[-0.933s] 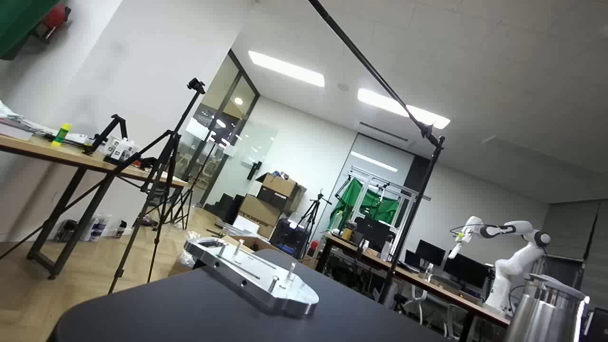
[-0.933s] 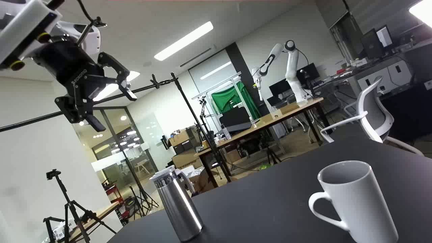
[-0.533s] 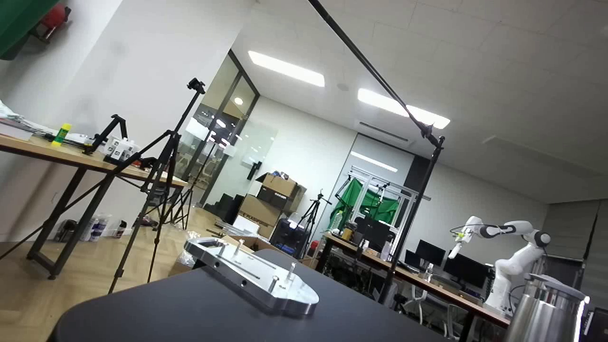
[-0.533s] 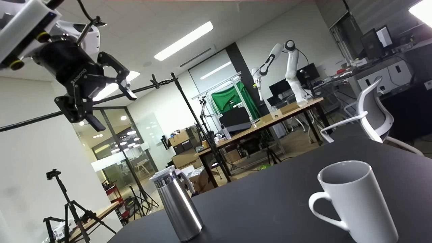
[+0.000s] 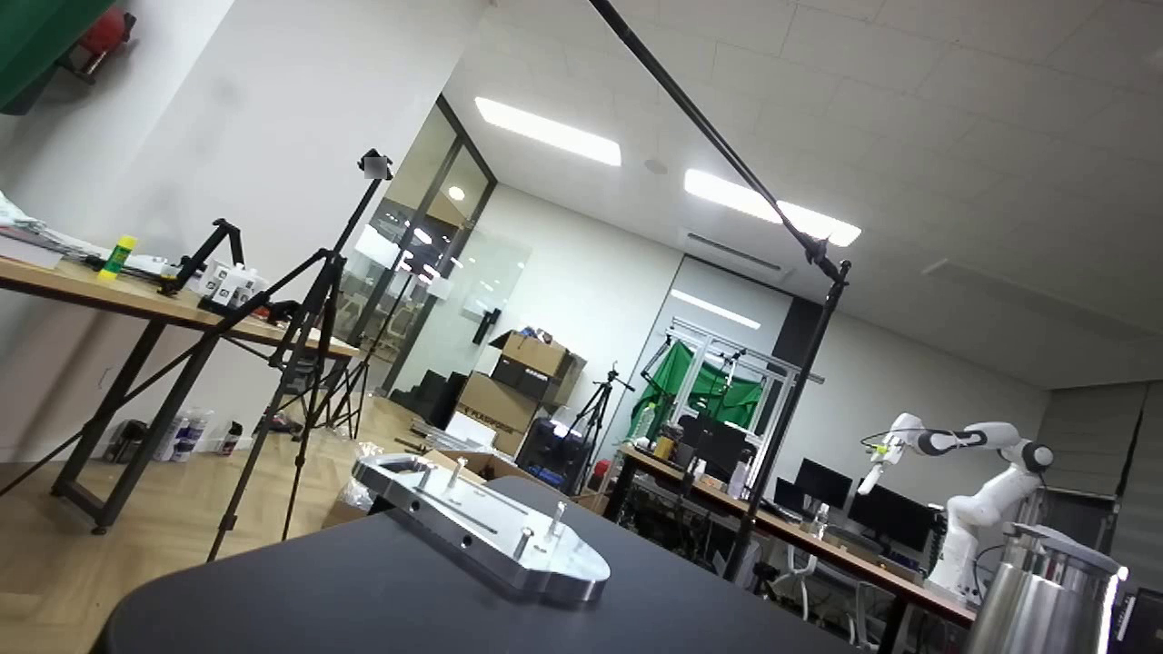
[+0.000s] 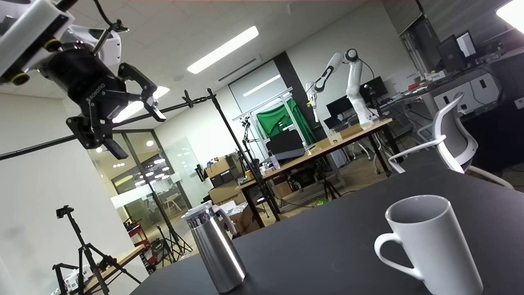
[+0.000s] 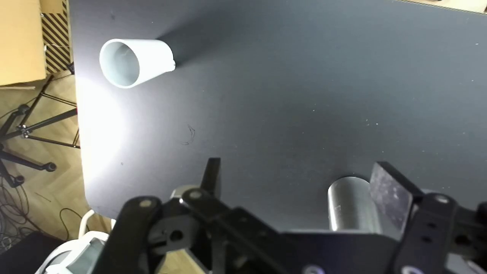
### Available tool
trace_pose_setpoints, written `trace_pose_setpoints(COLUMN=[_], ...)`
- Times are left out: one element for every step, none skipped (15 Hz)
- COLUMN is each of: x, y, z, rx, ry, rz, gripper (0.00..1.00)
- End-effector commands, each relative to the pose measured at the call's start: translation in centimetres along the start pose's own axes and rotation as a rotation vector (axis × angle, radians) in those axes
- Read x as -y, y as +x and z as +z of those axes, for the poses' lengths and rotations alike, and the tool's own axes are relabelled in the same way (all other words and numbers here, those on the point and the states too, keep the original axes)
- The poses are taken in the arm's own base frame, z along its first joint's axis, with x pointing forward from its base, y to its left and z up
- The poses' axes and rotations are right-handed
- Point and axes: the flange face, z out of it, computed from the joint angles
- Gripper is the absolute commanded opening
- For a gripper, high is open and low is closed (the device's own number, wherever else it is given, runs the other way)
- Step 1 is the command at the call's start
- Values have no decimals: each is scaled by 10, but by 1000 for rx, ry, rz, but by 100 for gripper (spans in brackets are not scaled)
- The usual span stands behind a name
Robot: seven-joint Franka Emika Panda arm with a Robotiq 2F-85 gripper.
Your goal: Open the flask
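Note:
The flask is a silvery steel cylinder with a light grey lid and a side handle. It stands on the dark table in an exterior view [image 6: 217, 254]; its upper part shows at the lower right corner of an exterior view [image 5: 1045, 599]. The lid [image 6: 199, 211] sits on it. My gripper [image 6: 137, 132] is open and empty, well above the table and apart from the flask. In the wrist view, the gripper [image 7: 298, 179] has its fingers wide apart. The flask body [image 7: 352, 205] shows beyond the right finger; its top is hidden behind the gripper.
A white mug [image 6: 434, 246] stands on the dark table [image 6: 319, 246]; it also shows in the wrist view [image 7: 148, 61]. A flat silvery metal plate with pegs [image 5: 482, 527] lies on the table. A grey-white chair [image 6: 450, 135] stands by the table edge.

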Motion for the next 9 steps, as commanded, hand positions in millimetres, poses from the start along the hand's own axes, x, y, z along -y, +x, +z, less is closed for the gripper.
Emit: trace_pose_setpoints(x=[0, 0, 0, 0, 0, 0, 0, 0, 1], y=[0, 0, 0, 0, 0, 0, 0, -2, 1], z=[0, 0, 0, 0, 0, 0, 0, -4, -9], rx=[1, 0, 0, 0, 0, 0, 0, -14, -40], ry=[0, 0, 0, 0, 0, 0, 0, 4, -10], rz=[0, 0, 0, 0, 0, 0, 0, -12, -20], gripper=[100, 100, 100, 100, 100, 100, 100, 100, 100])
